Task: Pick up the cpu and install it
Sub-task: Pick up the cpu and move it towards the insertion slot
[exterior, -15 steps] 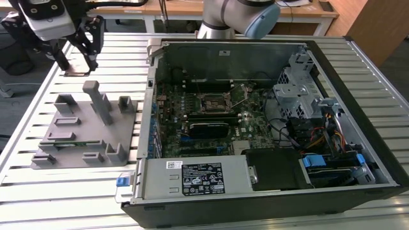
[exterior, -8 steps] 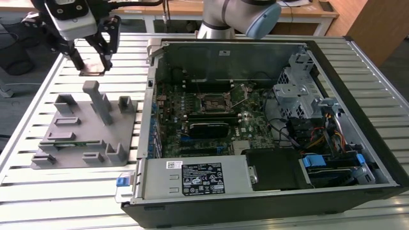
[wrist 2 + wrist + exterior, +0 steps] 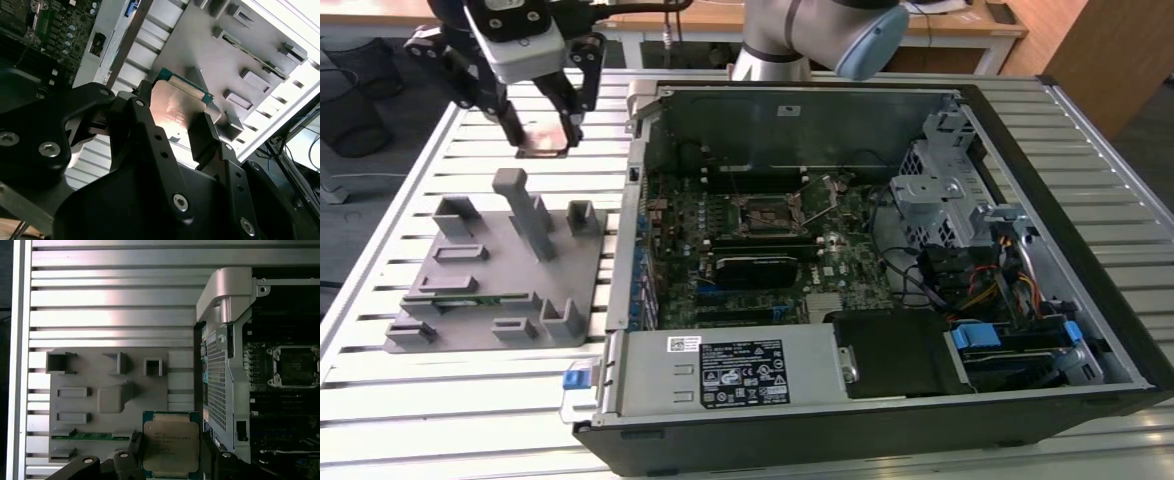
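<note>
The cpu (image 3: 170,442), a flat square chip with a pale metal top and a green edge, is clamped between my black fingers (image 3: 133,444). My gripper (image 3: 542,128) hangs above the slatted table, to the exterior view's left of the open computer case, shut on the cpu (image 3: 544,150). The second wrist view shows the cpu (image 3: 180,105) from below, held on two opposite edges. The empty socket (image 3: 767,210) lies open on the motherboard, its frame also seen in the first wrist view as the socket (image 3: 295,365).
A grey plastic fixture (image 3: 494,270) with upright posts stands on the table (image 3: 520,400) beside the case wall (image 3: 630,250). Inside the case are a drive cage (image 3: 941,180), cables and a power supply (image 3: 734,372). The arm's base (image 3: 781,40) stands behind.
</note>
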Robot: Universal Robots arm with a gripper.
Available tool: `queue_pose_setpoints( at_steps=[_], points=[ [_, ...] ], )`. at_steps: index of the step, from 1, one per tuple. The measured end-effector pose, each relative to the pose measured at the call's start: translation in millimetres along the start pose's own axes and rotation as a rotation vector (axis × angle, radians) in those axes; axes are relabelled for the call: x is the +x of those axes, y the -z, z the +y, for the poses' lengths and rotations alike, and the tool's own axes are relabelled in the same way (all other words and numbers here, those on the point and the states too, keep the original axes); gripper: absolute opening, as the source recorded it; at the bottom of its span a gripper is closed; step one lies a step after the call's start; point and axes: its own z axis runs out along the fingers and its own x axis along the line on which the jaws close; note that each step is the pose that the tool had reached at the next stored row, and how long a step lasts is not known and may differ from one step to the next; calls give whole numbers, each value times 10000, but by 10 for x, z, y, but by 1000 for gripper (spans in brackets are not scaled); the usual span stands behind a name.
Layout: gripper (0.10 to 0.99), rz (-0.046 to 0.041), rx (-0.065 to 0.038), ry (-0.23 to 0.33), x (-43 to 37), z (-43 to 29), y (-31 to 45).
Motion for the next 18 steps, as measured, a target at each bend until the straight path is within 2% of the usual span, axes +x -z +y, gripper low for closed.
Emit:
queue_pose_setpoints(
  at_steps=[5,6,9,18],
  points=[
    [541,1,1,-2,-111,48,0],
    [541,0,0,-1,-183,89,-2],
    [541,0,0,0,-286,119,-2],
    [541,0,0,-1,-613,145,2]
  ],
)
